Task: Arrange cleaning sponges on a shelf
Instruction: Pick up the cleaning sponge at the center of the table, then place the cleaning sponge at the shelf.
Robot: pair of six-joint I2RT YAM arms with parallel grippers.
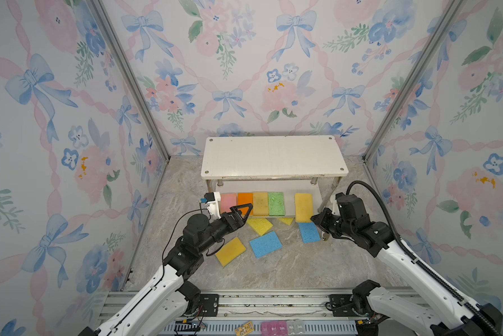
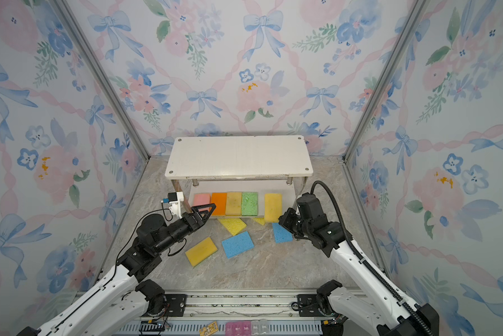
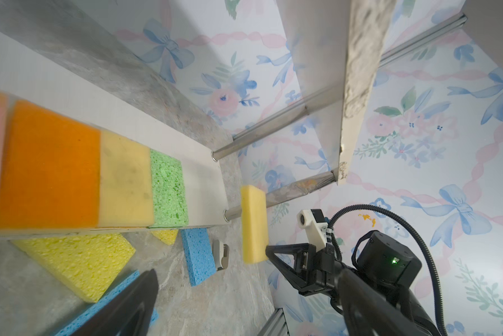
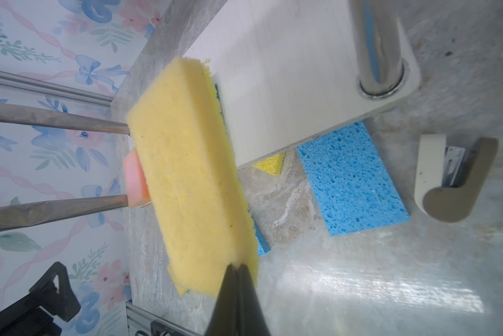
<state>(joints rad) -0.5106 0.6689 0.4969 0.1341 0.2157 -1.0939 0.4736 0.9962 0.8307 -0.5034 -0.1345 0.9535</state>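
- Nearest the desk's front edge lay a mustard sponge [image 1: 230,251] and a blue sponge [image 1: 265,244], flat and loose, closer to my left arm.
- Farther in, a bright yellow sponge [image 1: 260,226] and a second blue sponge [image 1: 309,232] sat partly under the shelf's [image 1: 273,158] lower board [image 1: 290,203].
- My left fingers [image 1: 246,214] stood apart, empty, just before the orange sponge [image 1: 228,202].
- My right fingers [image 4: 238,279] were clamped on a short end of the held yellow sponge [image 1: 303,207]. Its long axis ran away from them toward the shelf's back edge, tilted above the board's right end.
- Pink, orange sponge [image 1: 245,200], pale sponge [image 1: 260,202] and green sponge [image 1: 276,203] lay side by side. I judged the bare strip beside green to be the slot below.
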